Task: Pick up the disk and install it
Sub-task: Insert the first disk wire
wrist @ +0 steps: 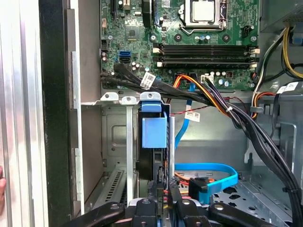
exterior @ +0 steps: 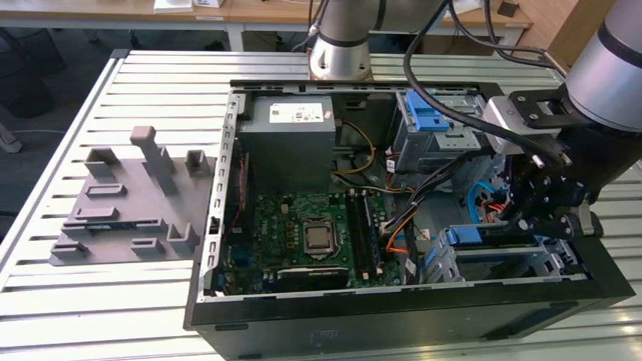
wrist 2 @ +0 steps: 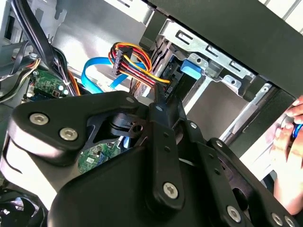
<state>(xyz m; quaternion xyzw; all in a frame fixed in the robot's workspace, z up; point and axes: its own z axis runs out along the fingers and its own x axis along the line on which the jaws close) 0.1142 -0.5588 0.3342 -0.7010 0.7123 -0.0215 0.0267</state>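
Open computer case (exterior: 401,320) on slatted table (exterior: 60,301), side panel off. Gripper (wrist: 162,188) down inside lower drive cage (wrist: 113,137), at the exterior view's right. Disk (wrist: 154,135) standing on edge in a cage slot, blue rail tab outward, just beyond the gripper in the first wrist view. Looks seated or nearly so; depth of seating not readable. Fingers (wrist: 152,189) drawn close together with a narrow slit between, nothing of the disk seen clamped there, more like a push or a rest against its rear edge than a hold. Blue flat data cable (wrist: 208,168) looped just beside the gripper, and an orange, yellow and black power bundle (wrist: 218,101) crossing above the cage from the motherboard (wrist: 189,33). Risks, as judged: snagging either cable on the linkage with any sideways or lifting move, pulling a connector loose. Jamming the disk if pressed off-axis, rails cocked against the cage guides. Half-latched tab if pressure falls short, leaving the disk free to slide back out. Scraping the cage wall, given tight clearance on both sides. Person's hand (wrist 2: 289,137) close to the outer case wall in the second wrist view, so a pinch hazard should the arm swing that way.
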